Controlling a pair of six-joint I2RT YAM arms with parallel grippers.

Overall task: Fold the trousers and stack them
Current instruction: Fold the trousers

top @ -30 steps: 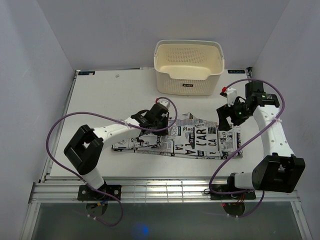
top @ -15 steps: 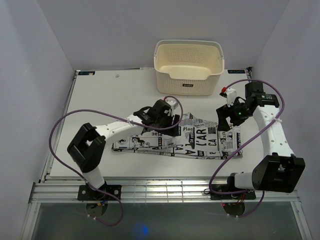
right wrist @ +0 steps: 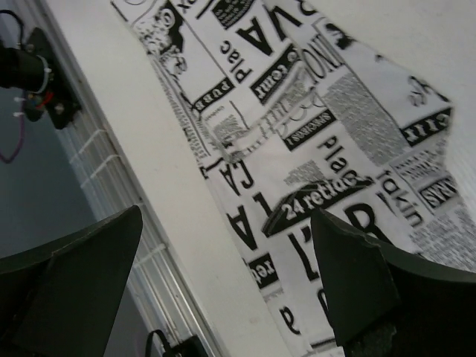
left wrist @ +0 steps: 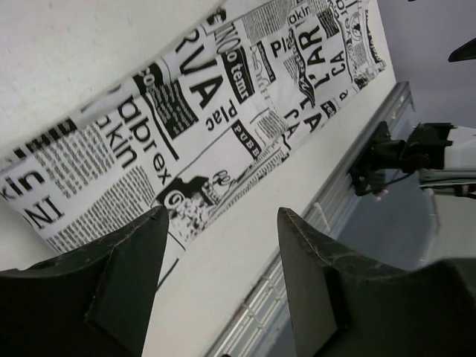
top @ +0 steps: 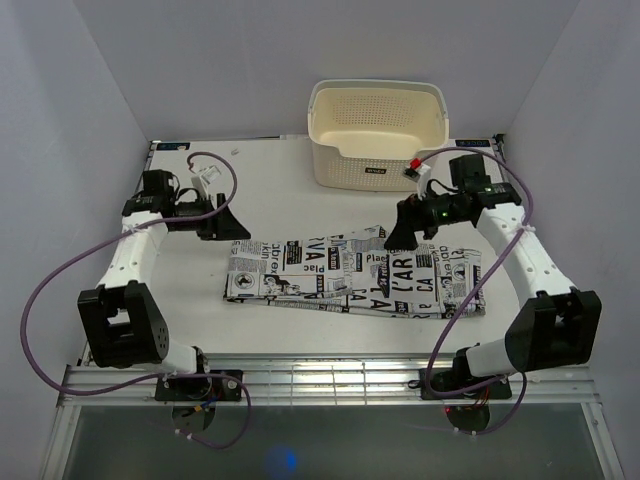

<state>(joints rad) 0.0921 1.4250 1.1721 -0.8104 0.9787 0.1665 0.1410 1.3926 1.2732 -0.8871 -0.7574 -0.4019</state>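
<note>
The trousers (top: pixel 355 278) lie flat on the white table (top: pixel 280 190) on the near side of the cream basket (top: pixel 378 130), well apart from its front wall. They form 1 long folded band. Its long axis runs left to right, roughly parallel to that front wall, and the near edge slants a little closer to the arm bases toward the right. The right end, which lies below the basket's right corner in the top view, is the wider of the 2 ends. The left end reaches out past the basket's left side and is narrower. The pictures do not show which end is the waist. The black print sits at mixed angles, with large letters across the middle.

The left gripper (left wrist: pixel 223 219) hangs left of the basket and nearer the arm bases, over bare table near the far left corner of the band, not touching it. Its 2 dark fingers (left wrist: pixel 123 282) stand well apart with nothing between them, and its wrist view looks along the cloth toward the table's front rail (left wrist: pixel 327 216).

The right gripper (right wrist: pixel 227 223) hangs just in front of the basket's front wall, above the far edge of the band a little right of its middle. Its jaws are spread wide and hold nothing. The printed cloth fills only the right side of the gap between them in its wrist view, partly hidden by the right finger.
</note>
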